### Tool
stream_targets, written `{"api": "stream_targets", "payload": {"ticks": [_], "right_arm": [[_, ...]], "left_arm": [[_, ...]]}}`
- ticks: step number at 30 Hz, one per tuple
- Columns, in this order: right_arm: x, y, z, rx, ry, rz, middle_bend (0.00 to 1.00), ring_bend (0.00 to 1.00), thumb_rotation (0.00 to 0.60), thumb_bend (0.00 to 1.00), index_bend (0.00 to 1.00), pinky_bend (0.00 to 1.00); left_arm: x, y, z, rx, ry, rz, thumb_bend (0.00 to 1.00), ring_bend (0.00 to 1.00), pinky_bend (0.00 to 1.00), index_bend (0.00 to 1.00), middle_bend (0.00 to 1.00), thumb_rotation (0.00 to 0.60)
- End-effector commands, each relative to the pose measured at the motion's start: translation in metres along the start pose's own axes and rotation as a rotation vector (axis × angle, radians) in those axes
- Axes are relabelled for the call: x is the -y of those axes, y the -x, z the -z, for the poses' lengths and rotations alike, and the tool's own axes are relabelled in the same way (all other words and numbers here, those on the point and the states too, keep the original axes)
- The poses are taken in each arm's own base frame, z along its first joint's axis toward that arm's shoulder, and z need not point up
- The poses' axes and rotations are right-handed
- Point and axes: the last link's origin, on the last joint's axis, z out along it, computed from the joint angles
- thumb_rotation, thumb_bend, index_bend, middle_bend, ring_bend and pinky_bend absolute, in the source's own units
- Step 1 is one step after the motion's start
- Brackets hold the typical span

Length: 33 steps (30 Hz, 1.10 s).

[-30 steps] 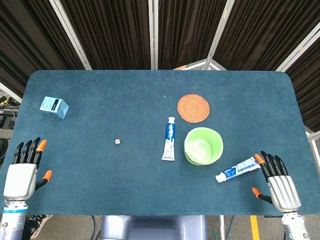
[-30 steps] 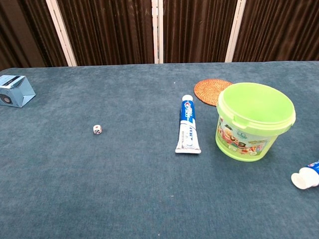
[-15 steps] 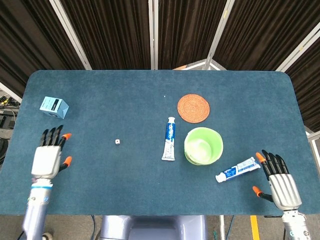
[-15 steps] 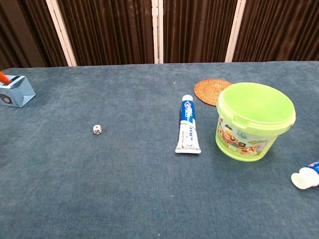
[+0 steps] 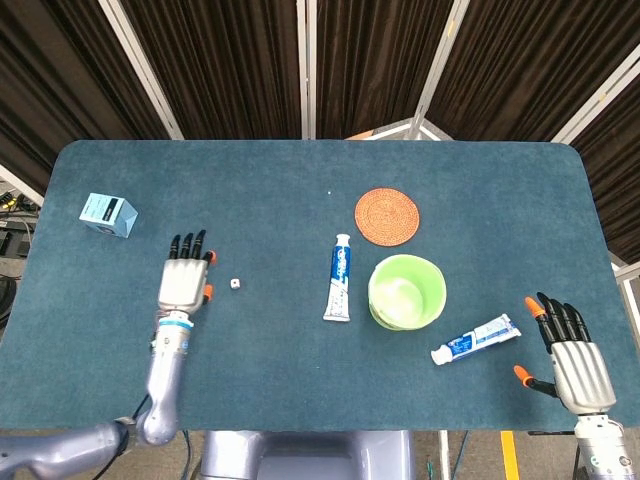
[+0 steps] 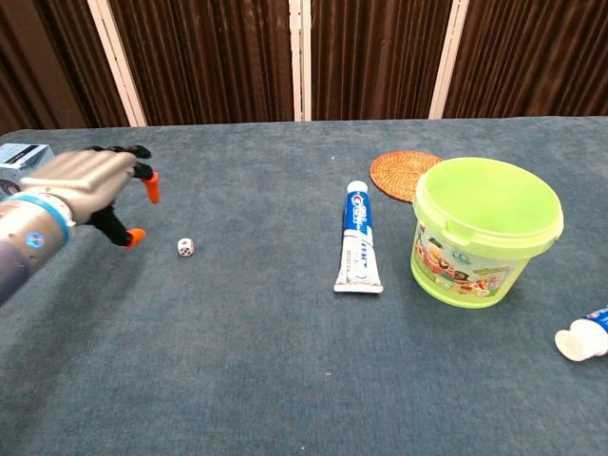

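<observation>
My left hand point(image 5: 183, 280) point(image 6: 90, 186) hovers open over the blue table, fingers stretched out, just left of a small white die point(image 5: 234, 285) point(image 6: 185, 247). It holds nothing. My right hand point(image 5: 577, 362) hovers open near the table's front right corner, a short way right of a toothpaste tube point(image 5: 475, 339) point(image 6: 583, 335); it is out of the chest view. A second toothpaste tube point(image 5: 340, 278) point(image 6: 357, 238) lies beside a green bucket point(image 5: 406, 292) point(image 6: 482, 230), which stands upright and open.
A round woven coaster point(image 5: 387, 216) point(image 6: 404, 174) lies behind the bucket. A small light-blue box point(image 5: 108, 214) point(image 6: 21, 158) sits at the far left. Dark curtains and white posts stand behind the table's back edge point(image 5: 320, 143).
My left hand has swept from the front left corner inward and forward to beside the die. My right hand has drawn slightly back from the toothpaste tube.
</observation>
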Motion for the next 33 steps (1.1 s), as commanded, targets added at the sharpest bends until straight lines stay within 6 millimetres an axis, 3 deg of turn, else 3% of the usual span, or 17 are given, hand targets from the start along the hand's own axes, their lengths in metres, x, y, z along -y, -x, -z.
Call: {"api": "stream_targets", "payload": {"ticks": [1,5,26,33], "right_arm": [[0.0,-0.001,0.0,-0.002,0.001,-0.003,0.0,0.0,0.6,0.08,0.0,0.0],[-0.001,-0.003,0.0,-0.005,0.004,-0.01,0.0,0.0,0.6,0.08,0.0,0.0],[-0.001,-0.005,0.002,-0.008,-0.001,-0.024,0.0,0.0,0.6,0.08,0.0,0.0],[-0.001,-0.006,0.002,-0.007,0.002,-0.024,0.0,0.0,0.6,0.08,0.0,0.0]], "left_arm": [[-0.012,0.004,-0.003,0.012,0.009,-0.015,0.36,0.0,0.0,0.38,0.0,0.6],[-0.025,0.008,-0.004,0.019,0.015,-0.03,0.36,0.0,0.0,0.39,0.0,0.6],[-0.045,0.027,-0.016,0.066,0.009,-0.064,0.36,0.0,0.0,0.4,0.0,0.6],[-0.048,0.029,-0.016,0.066,0.013,-0.069,0.44,0.0,0.0,0.42,0.0,0.6]]}}
